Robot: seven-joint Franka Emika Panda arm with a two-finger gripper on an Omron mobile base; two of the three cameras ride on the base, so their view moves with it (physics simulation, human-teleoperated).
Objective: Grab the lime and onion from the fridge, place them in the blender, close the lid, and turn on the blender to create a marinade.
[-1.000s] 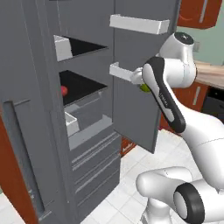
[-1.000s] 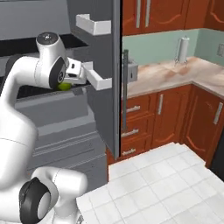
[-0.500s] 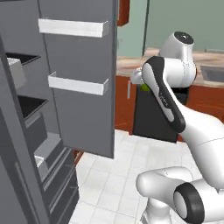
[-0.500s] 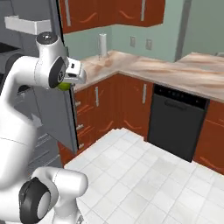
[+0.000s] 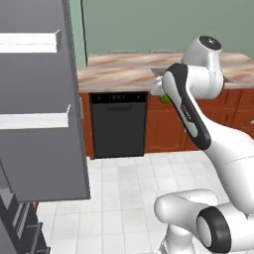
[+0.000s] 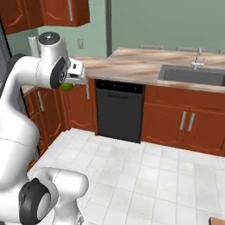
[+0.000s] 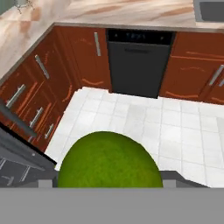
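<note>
— So where's the lime (image 7: pixel 108 160)?
— Gripped between the fingers (image 6: pixel 74 81), at six o'clock in the hand view.
— And the blender?
— Can't place it; fridge (image 5: pixel 37 114) door sits at nine o'clock.

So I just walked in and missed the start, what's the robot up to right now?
The white arm is carrying the lime in its gripper, held up beside its upper joints, above the white tiled floor. The fridge door stands open at the left of the left base view. Ahead are the black dishwasher under the marble counter and the sink. Nothing has gone into a blender yet, as far as these views show.
</note>
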